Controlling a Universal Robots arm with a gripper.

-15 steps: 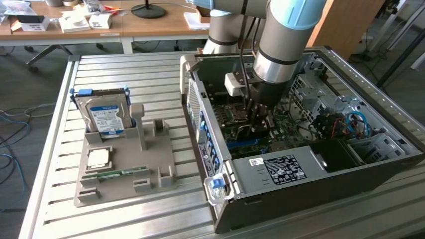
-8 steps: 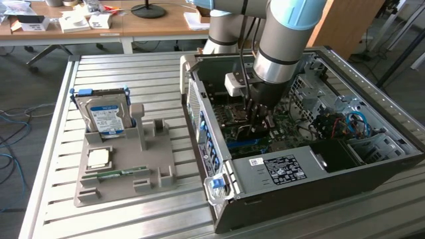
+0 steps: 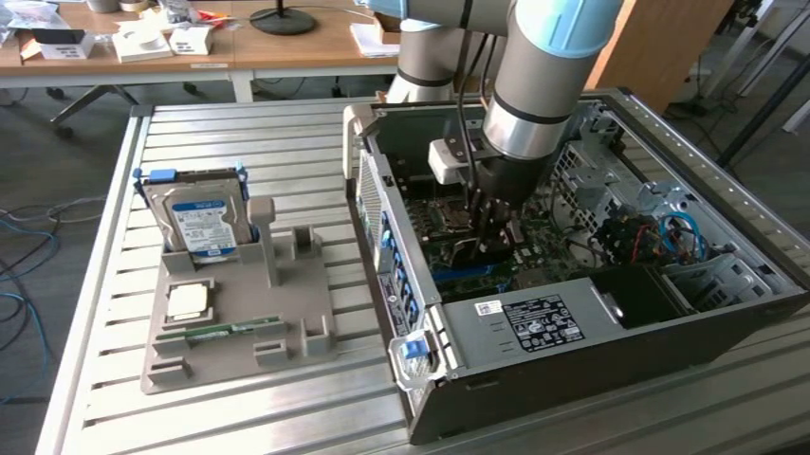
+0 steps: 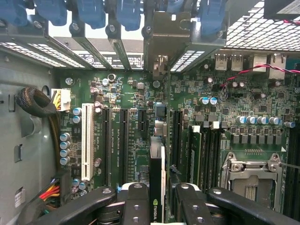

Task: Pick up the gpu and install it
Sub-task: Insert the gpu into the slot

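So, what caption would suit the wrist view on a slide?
The gripper holds the gpu edge-on over the slots of the green motherboard inside the computer case.

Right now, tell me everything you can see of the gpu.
The gpu is a thin dark card seen edge-on, with a green logo on that edge. It stands upright, gripped between the black fingers, over the green motherboard, lined up along its long slots. Whether it is seated cannot be told.

Hard drive (image 3: 203, 223) stands upright in gray holder (image 3: 299, 284) on slatted table (image 3: 253, 133). Memory stick (image 3: 234, 329) stands on its long edge in holder.
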